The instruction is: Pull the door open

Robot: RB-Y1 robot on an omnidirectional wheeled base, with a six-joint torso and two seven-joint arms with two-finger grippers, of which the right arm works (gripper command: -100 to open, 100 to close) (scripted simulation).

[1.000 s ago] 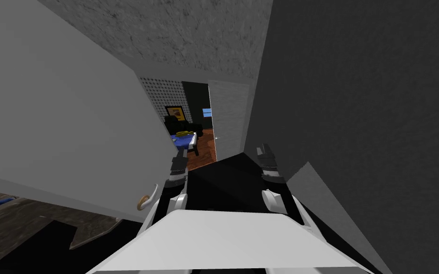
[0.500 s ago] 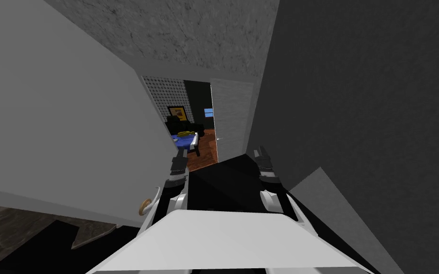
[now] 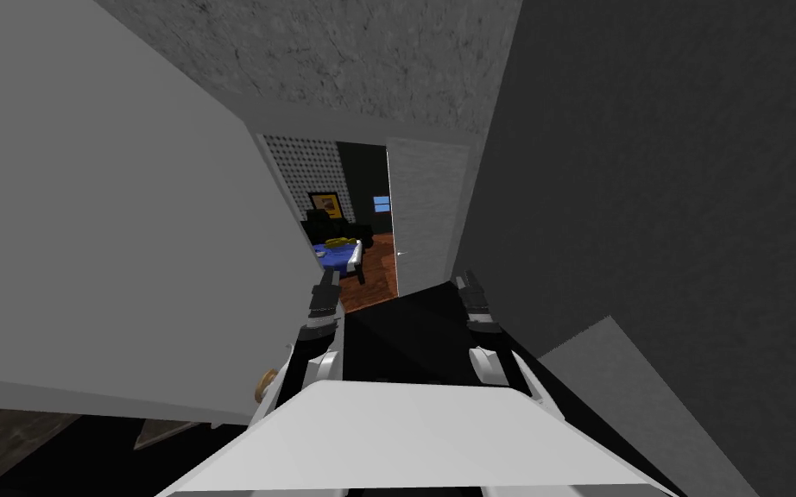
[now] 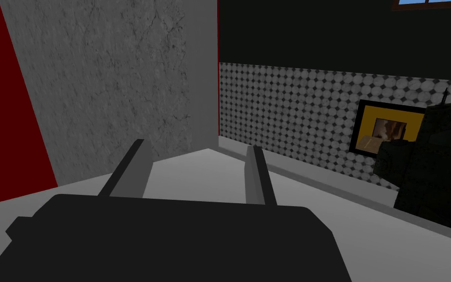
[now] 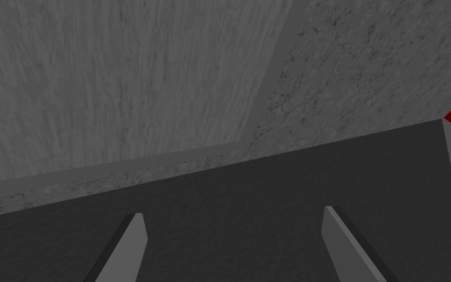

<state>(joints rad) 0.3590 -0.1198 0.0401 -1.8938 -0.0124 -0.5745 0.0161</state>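
Ahead, doorway (image 3: pixel 369 259) beside door (image 3: pixel 129 259) edge, left hand (image 3: pixel 326 283), right hand (image 3: pixel 465 283) spread

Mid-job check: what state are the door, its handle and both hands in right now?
Door: open, swung wide.
Door handle: free, no hand on it.
Left hand: open, empty, near the door's hinge side.
Right hand: open, empty.
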